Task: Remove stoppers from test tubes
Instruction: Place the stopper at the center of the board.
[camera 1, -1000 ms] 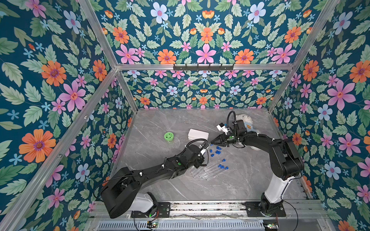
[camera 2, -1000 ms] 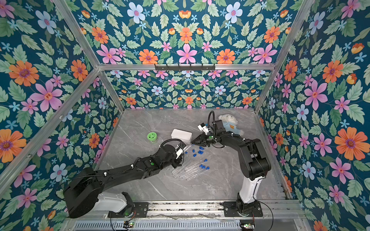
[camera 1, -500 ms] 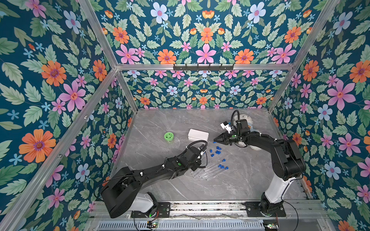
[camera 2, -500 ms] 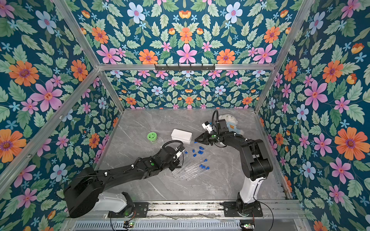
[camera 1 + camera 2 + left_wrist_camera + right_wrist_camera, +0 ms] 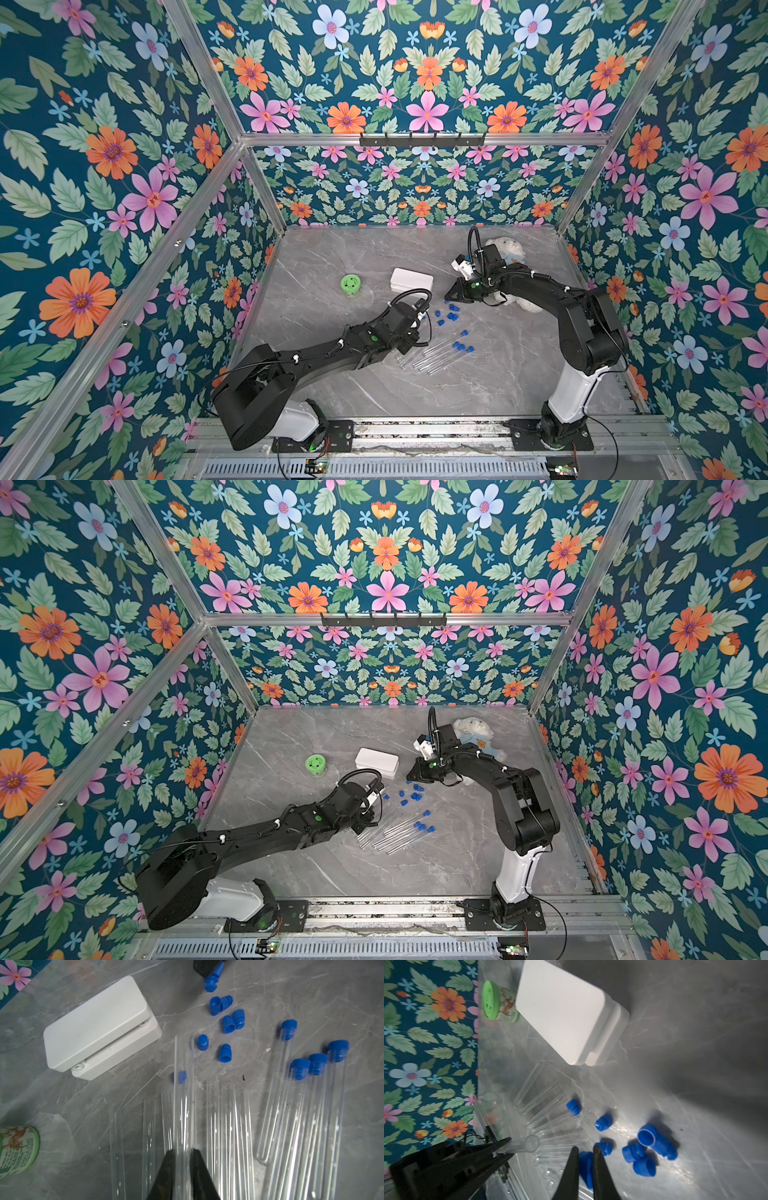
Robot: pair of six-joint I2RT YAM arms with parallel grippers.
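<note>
Bench [image 5: 332, 257]: grey marbled surface inside flowered walls, with both arms reaching toward the middle.
Left tool [image 5: 182, 1150]: jaws narrow, pinched on one clear tube.
Held tube [image 5: 184, 1105]: ran straight out from the left tool. In the right wrist view its mouth [image 5: 532, 1144] was open, with no plug in it.
Right tool [image 5: 584, 1148]: jaws narrow, clamped on a single blue stopper.
Held stopper [image 5: 586, 1167]: sat between the right tool's fingers [image 5: 572, 1167], clear of the held tube's mouth.
Right tool position: in a top view it sat [image 5: 449, 296] just beyond the scattered plugs, near the white box.
Loose stoppers [image 5: 224, 1053]: several lay on the bench between the white box and the plugged tubes. One showed blue through the wall of the held tube [image 5: 181, 1076]. In both top views they made a small blue cluster [image 5: 446, 313] [image 5: 411, 793].
Stoppered tubes [image 5: 276, 1095]: four lay side by side on the bench, each with a blue plug in its end.
Open tubes [image 5: 227, 1126]: unplugged, lying roughly parallel on either side of the left tool. The exact count was hard to read through the glare.
White box [image 5: 97, 1022]: closed, beside the tube ends.
Green-lidded jar [image 5: 352, 284]: upright, just beside the white box.
Plush toy [image 5: 505, 247]: white, behind the right arm near the back wall.
</note>
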